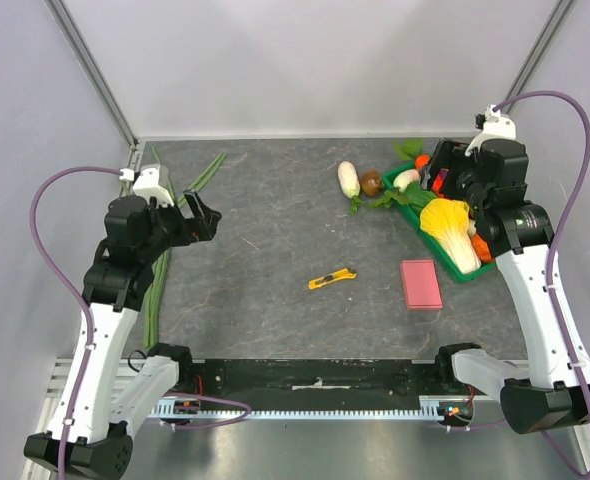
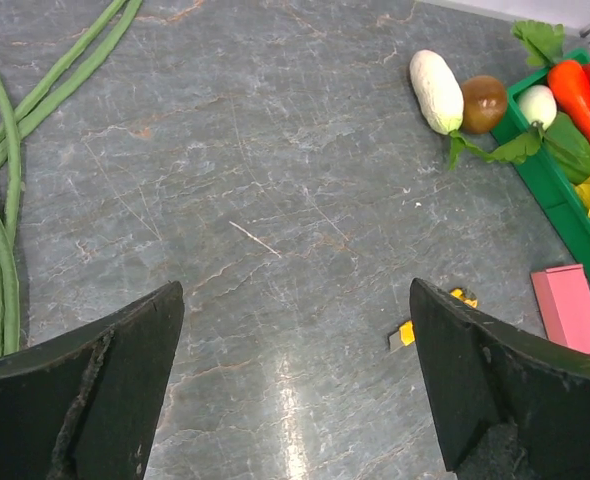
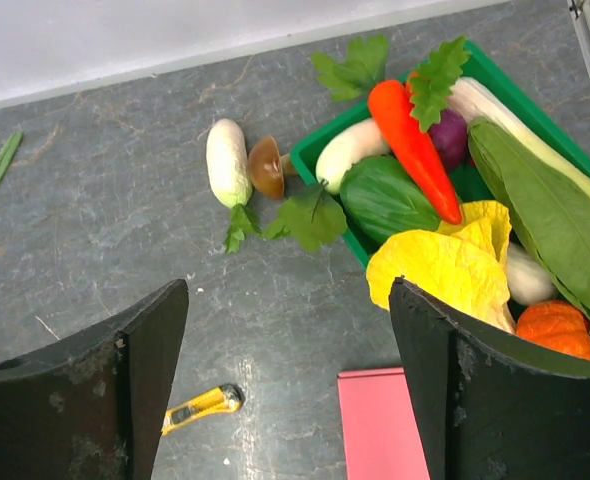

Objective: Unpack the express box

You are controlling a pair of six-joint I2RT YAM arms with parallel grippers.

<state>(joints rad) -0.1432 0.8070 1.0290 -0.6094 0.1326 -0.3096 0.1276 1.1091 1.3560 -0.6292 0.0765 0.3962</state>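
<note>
A yellow utility knife [image 1: 332,279] lies near the middle of the grey desk [image 1: 265,230]. At far right, a green tray [image 2: 565,215] holds vegetables, with a white gourd [image 1: 348,178] and a brown mushroom [image 1: 372,183] just left of it. Long green beans [image 1: 158,280] lie along the left edge.

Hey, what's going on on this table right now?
Nothing is being handled yet. Both arms hover with their tools open and empty: the left tool near the long beans, the right tool above the green vegetable tray. The pink express box lies flat on the table beside the tray, a yellow utility knife close by, both untouched.
</note>
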